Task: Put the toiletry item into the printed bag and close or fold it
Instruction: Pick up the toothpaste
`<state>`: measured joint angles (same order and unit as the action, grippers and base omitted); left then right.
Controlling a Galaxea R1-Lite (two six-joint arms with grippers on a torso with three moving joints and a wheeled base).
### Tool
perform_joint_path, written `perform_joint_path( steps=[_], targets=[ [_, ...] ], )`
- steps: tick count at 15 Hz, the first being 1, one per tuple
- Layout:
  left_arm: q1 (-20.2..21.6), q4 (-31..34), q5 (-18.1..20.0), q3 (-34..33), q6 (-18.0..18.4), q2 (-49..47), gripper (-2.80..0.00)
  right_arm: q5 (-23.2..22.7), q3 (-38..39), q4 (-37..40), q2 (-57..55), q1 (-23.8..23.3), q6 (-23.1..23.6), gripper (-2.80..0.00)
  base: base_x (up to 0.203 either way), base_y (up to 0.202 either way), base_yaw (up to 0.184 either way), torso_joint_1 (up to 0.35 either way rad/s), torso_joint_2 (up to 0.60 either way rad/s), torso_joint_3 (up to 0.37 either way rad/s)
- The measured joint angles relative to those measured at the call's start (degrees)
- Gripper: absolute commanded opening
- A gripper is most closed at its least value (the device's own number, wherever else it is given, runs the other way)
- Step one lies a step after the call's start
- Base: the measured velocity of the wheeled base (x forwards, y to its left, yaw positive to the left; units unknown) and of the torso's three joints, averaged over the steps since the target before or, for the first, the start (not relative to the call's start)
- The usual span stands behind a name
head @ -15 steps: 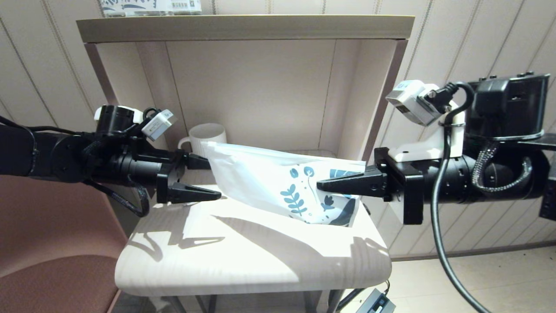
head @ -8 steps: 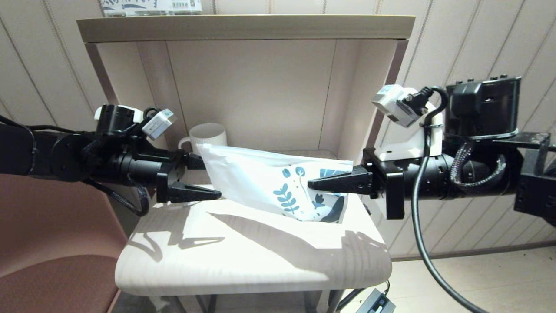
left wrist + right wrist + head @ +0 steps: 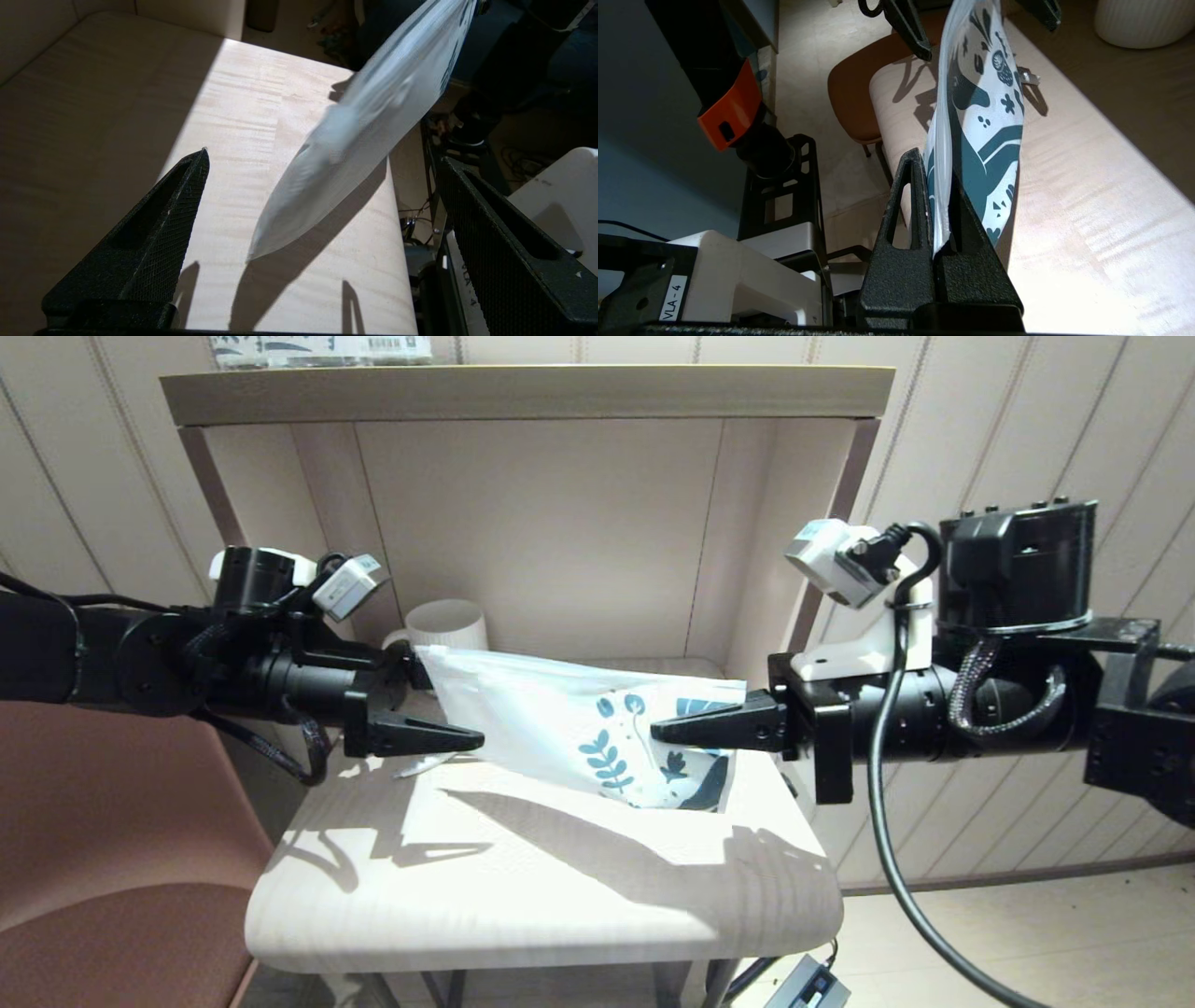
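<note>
printed bag (image 3: 569, 728): white, with blue-teal leaf and flower print on the end clamped in the right gripper's (image 3: 665, 732) black fingers (image 3: 920, 196). left gripper (image 3: 457, 709) black. mug (image 3: 448, 623) behind the left fingers: white, ribbed. bench (image 3: 523, 887): pale wood grain.

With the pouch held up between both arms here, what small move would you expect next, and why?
Probably the left gripper closing on the plain end of the printed bag: its fingers stand open around that end, while the right gripper already pinches the leaf-printed end above the table.

Printed bag (image 3: 569, 733) aloft, tilted above table
</note>
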<state>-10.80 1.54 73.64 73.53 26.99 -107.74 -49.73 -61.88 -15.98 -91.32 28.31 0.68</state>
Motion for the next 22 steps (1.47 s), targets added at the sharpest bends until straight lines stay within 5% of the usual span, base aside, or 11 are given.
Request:
perform_joint_path(
  steps=[8, 9, 22],
  targets=[
    [-0.81, 0.26, 0.04, -1.3, -0.1, 0.16, 0.0, 0.09, -0.41, -0.07, -0.68, 0.5, 0.06, -2.8, 0.0, 0.0, 0.0, 0.0, 0.0, 0.0],
    [-0.88, 0.28, 0.04, -2.07, -0.01, 0.41, -2.8, 0.09, -0.41, -0.06, -0.71, 0.52, 0.15, -2.8, 0.0, 0.0, 0.0, 0.0, 0.0, 0.0],
    [-3.04, 0.45, 0.01, -7.28, -0.05, 7.02, -2.8, 0.22, 0.83, -0.09, 0.0, 2.12, 0.33, -2.8, 0.0, 0.0, 0.0, 0.0, 0.0, 0.0]
  ],
)
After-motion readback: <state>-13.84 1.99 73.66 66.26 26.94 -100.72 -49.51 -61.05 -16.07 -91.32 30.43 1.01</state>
